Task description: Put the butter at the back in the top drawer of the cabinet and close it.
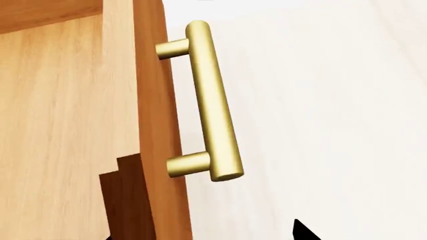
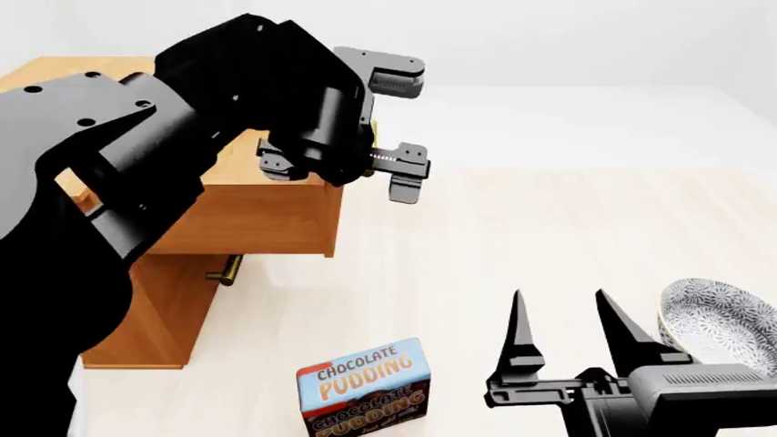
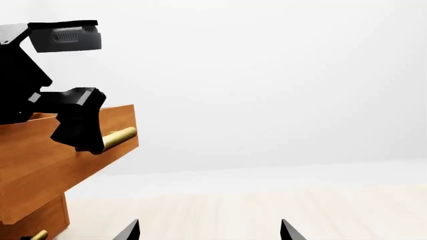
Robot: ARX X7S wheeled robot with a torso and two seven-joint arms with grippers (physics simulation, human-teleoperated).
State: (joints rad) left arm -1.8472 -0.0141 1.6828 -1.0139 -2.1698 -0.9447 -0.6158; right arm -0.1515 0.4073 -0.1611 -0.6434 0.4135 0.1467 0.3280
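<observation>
Top drawer [image 2: 261,214] pulled open; left gripper [image 2: 401,127] spread wide by brass handle [image 1: 210,100]. Right gripper [image 2: 561,332] wide, empty, between pudding box [image 2: 364,390] and patterned bowl [image 2: 722,323].

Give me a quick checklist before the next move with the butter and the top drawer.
1. Top drawer pulled out: ok, it juts out past the cabinet front.
2. Drawer handle free: ok in the left wrist view, nothing closed on it.
3. Left hand empty: ok, open beside the drawer front.
4. Right hand empty: ok, open, fingers pointing up.
5. Butter located: not ok, no view shows it; only the Chocolate Pudding box and a patterned bowl.
6. Drawer interior clear: cannot tell, the left arm hides it.
</observation>
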